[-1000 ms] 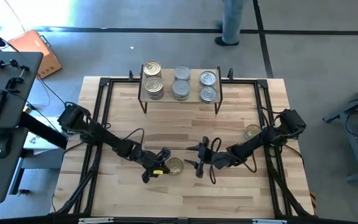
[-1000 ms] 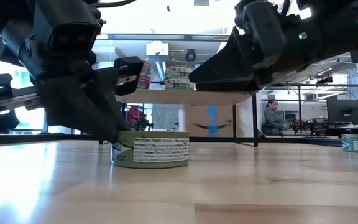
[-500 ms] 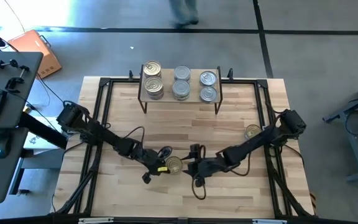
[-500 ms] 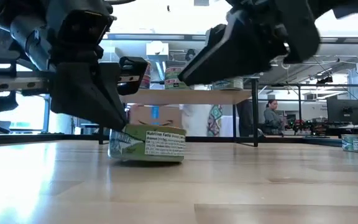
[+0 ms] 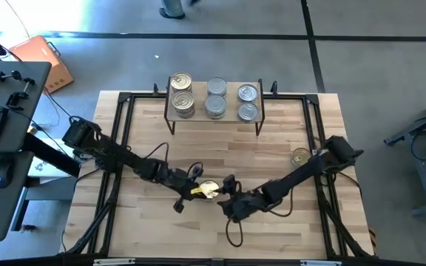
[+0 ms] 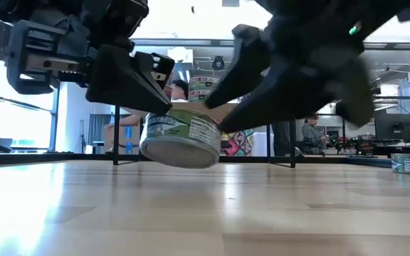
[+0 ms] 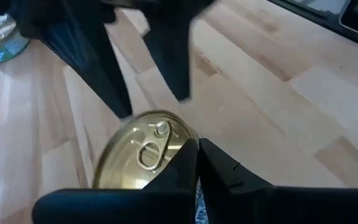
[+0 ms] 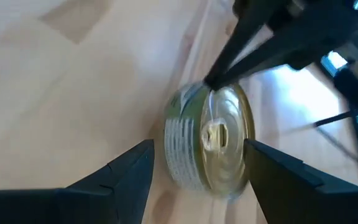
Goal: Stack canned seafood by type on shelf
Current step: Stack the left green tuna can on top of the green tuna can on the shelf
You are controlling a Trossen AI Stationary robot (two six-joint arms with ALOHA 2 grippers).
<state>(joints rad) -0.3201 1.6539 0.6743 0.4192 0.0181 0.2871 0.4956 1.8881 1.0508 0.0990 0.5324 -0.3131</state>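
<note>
Mid-worktop (image 5: 287,133), the left tool (image 5: 196,190) pinches the rim of a gold-lidded tin (image 5: 208,189), holding it tilted off the wood; the right tool (image 5: 228,199) stands wide just beside it; six tins sit on the shelf (image 5: 231,96); another tin (image 5: 299,156) lies near the right edge.

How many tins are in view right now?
8: six on the shelf in three pairs, gold, silver; one tilted at the left claw; one by the table's right edge. Stacks may hide more.
</note>
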